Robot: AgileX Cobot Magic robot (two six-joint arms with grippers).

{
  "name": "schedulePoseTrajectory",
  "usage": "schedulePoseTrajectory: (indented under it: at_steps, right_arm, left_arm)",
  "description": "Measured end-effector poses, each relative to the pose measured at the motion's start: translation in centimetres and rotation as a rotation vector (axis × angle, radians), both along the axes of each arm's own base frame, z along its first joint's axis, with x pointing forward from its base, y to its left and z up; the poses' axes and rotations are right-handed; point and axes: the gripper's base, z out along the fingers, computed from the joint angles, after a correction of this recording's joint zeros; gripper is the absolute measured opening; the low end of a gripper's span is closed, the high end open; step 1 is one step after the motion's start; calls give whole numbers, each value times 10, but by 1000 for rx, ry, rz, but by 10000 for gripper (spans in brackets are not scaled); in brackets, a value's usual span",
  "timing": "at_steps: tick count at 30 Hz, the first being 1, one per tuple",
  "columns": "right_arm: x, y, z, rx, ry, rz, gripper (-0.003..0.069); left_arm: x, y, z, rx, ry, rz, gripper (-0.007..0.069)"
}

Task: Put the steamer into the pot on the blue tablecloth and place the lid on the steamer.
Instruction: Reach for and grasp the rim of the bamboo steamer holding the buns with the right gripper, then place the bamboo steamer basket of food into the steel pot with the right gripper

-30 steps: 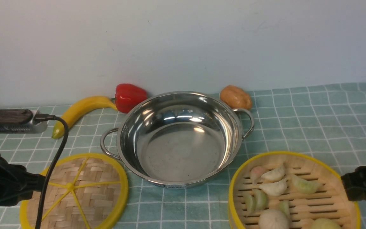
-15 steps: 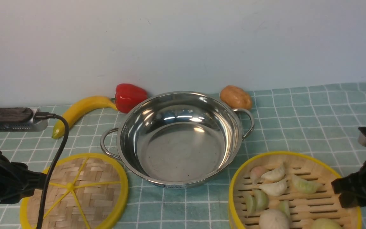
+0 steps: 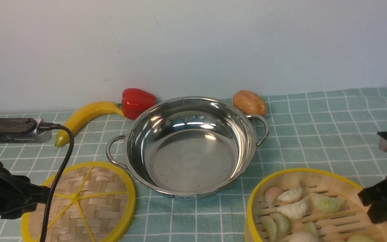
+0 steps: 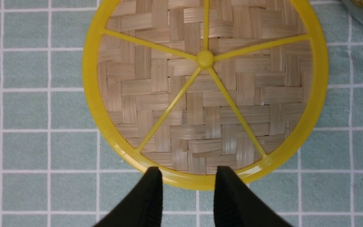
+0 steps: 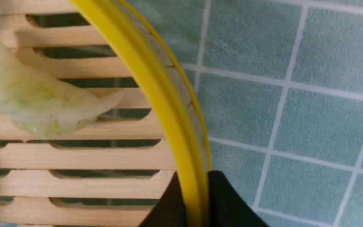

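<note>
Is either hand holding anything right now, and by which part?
The right hand grips the steamer by its yellow-rimmed wall, one finger inside, one outside. The left hand is part open, well above the lid, holding nothing.

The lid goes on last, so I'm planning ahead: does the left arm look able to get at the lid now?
Probably yes. The left gripper is open, its tips well above the lid. Nothing lies on the lid, and the pot stands beside it, not between.
</note>
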Motion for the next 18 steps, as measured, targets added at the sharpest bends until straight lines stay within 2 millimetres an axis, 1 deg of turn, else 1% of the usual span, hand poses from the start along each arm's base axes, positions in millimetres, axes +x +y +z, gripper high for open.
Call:
schedulePoseTrajectory:
  at_steps: [1, 2, 4, 5, 6, 11, 12, 13, 14, 16, 17, 18]
  right_arm:
    - [2, 0, 9, 5, -3, -1, 74]
    - [3, 1, 12, 5, -2, 0, 74]
    - [5, 1, 24, 8, 2, 2, 74]
    - [7, 0, 35, 2, 5, 6, 74]
    - [7, 0, 41, -3, 9, 9, 74]
    - [25, 1, 82, -23, -92, -4, 74]
    - [25, 1, 84, -24, -98, -6, 74]
    - [33, 7, 101, -28, -160, -1, 74]
    - [38, 13, 110, -28, -190, 8, 74]
    - [47, 28, 123, -19, -233, 32, 74]
    - [49, 32, 126, -17, -243, 41, 74]
    - [59, 47, 132, -5, -261, 64, 74]
  left_arm:
    - [0, 0, 0, 0, 0, 0, 232]
    - [0, 0, 0, 0, 0, 0, 232]
    - [0, 0, 0, 0, 0, 0, 232]
    - [0, 0, 0, 0, 0, 0, 232]
    - [0, 0, 0, 0, 0, 0, 232]
    - [0, 0, 0, 0, 0, 0, 232]
    - [0, 0, 0, 0, 0, 0, 232]
    - [0, 0, 0, 0, 0, 0, 232]
    - [0, 0, 0, 0, 0, 0, 232]
    - [0, 0, 0, 0, 1, 0, 232]
    - [0, 0, 0, 0, 1, 0, 232]
    - [0, 0, 0, 0, 1, 0, 232]
